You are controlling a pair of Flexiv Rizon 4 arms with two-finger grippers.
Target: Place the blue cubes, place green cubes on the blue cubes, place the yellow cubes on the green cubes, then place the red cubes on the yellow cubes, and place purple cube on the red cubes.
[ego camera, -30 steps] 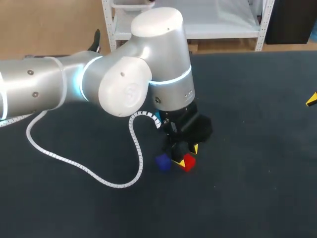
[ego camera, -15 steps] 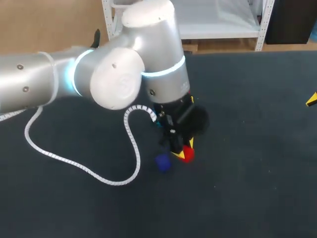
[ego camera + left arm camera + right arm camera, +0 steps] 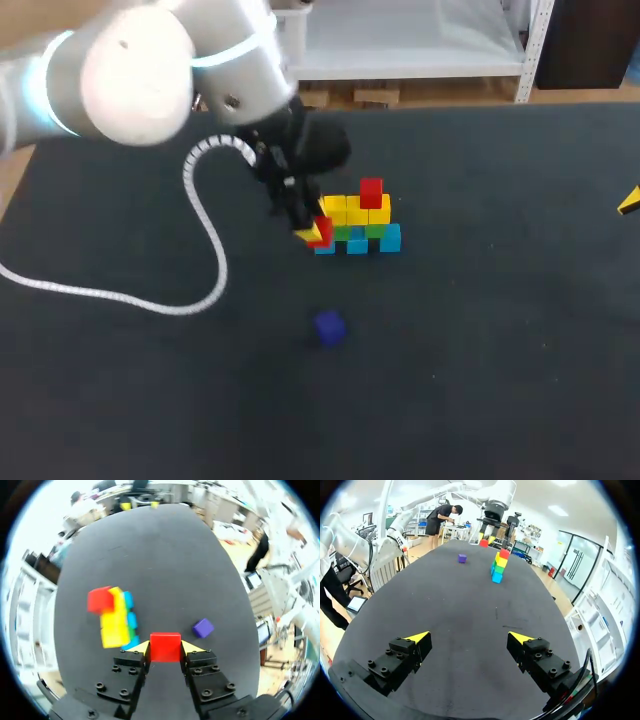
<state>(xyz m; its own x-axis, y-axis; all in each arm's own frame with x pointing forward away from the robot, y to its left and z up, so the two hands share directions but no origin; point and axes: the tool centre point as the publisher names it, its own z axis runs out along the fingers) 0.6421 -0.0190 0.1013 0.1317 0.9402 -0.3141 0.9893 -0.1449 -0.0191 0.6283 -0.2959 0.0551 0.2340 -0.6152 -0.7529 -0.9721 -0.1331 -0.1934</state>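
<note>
Purple cube (image 3: 329, 327): nearest, alone on the tabletop (image 3: 500, 380), well apart from the stack.
Left pincer (image 3: 165, 649): clamped from both sides on the held red cube (image 3: 165, 644), just beside the stack's end.
Stack (image 3: 357, 228): blue row lowest, then green, then yellow, with the top red cube (image 3: 371, 192) above.
Right pincer (image 3: 468, 641): fingers spread wide with nothing between them, well apart from the stack.
</note>
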